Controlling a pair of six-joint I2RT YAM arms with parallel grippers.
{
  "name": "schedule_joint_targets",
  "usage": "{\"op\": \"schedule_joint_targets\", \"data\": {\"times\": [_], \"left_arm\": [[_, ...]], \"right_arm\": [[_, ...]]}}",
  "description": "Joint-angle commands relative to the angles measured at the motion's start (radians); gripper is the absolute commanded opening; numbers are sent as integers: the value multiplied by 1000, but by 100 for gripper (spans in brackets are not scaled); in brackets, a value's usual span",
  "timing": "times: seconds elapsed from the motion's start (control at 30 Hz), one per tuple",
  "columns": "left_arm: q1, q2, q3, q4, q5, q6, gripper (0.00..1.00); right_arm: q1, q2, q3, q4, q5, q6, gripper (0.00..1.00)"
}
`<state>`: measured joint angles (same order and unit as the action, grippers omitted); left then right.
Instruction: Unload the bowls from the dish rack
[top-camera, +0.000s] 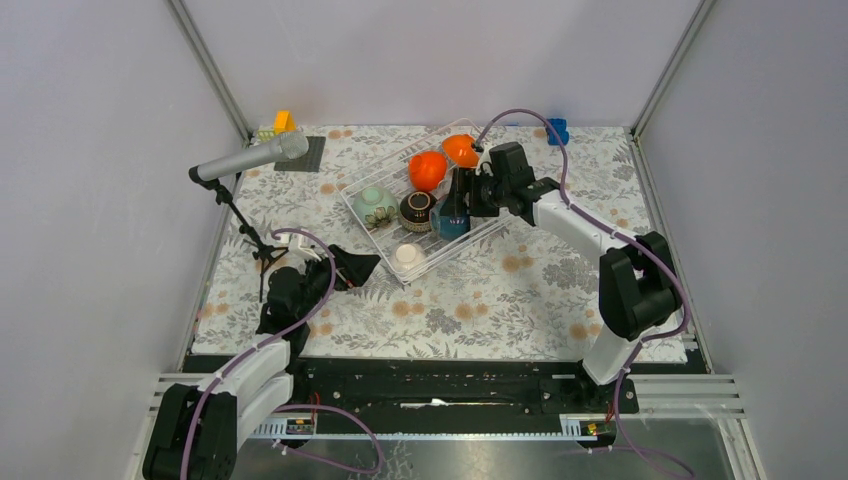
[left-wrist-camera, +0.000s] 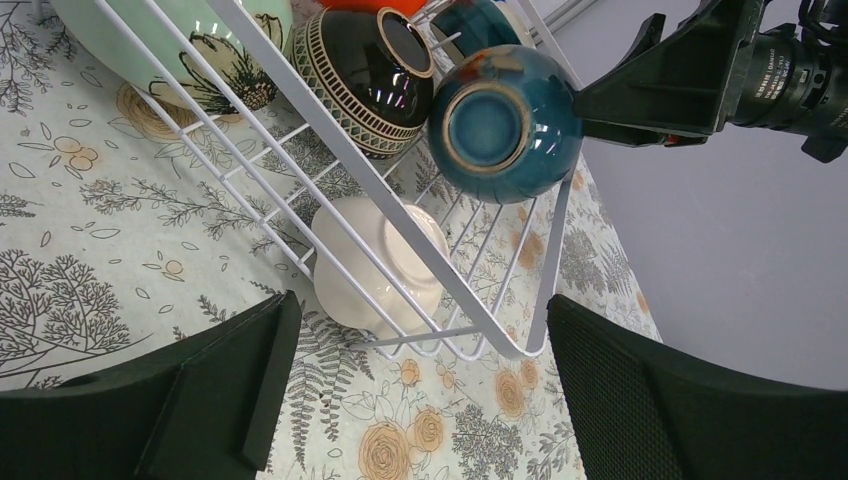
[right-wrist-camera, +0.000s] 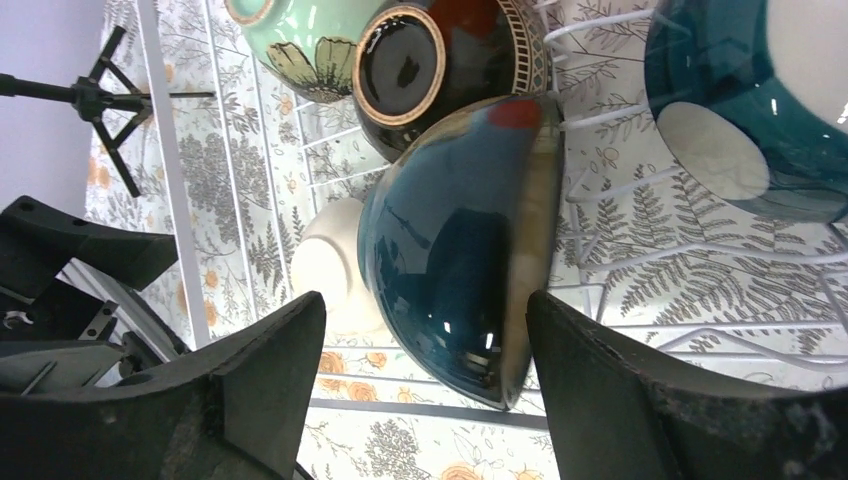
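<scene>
- 7 bowls sit in the dish rack (top-camera: 375, 238): 2 orange bowls (top-camera: 427, 170) at the far end, 2 teal ones, 1 pale green bowl (top-camera: 373, 205), 1 dark brown bowl (top-camera: 417, 210) and 1 white bowl (top-camera: 407, 255) in the near corner.
- The right arm reaches leftward over the rack with its wrist tipped down.
- The right gripper (right-wrist-camera: 428, 300) has its fingers spread wide on either side of the near teal bowl (right-wrist-camera: 450, 250), which stands on edge. A sliver of gap shows at 1 finger, and whether the other touches cannot be told.
- The second teal bowl (right-wrist-camera: 760, 110) lies just beside it, showing its white inside.
- The left arm stretches low over the floral tablecloth (top-camera: 480, 300).
- The left gripper (left-wrist-camera: 420, 305) faces the rack's near corner, fingers wide apart and holding nothing.
- The rack is a shallow rectangle of thin white wire grid.
- The bowls are round and glossy. The green one has a painted flower and the brown one has banded line patterns.
</scene>
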<state>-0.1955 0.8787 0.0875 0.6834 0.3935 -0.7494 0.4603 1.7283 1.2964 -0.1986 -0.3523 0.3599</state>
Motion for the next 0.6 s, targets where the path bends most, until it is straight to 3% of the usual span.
{"op": "schedule_joint_targets", "data": {"times": [0.0, 0.07, 0.17, 0.37, 0.57], "left_arm": [[-2, -17, 14, 50, 14, 21, 98], [-2, -20, 13, 48, 13, 22, 98], [-2, -21, 12, 46, 10, 22, 98], [-2, -28, 12, 41, 10, 25, 98], [-2, -31, 12, 38, 7, 27, 98]], "right_arm": [[9, -27, -24, 90, -51, 52, 79], [11, -23, -44, 132, -66, 79, 73], [11, 2, -46, 160, -92, 89, 54], [10, 57, -16, 154, -173, 71, 27], [9, 37, -3, 147, -223, 44, 8]]}}
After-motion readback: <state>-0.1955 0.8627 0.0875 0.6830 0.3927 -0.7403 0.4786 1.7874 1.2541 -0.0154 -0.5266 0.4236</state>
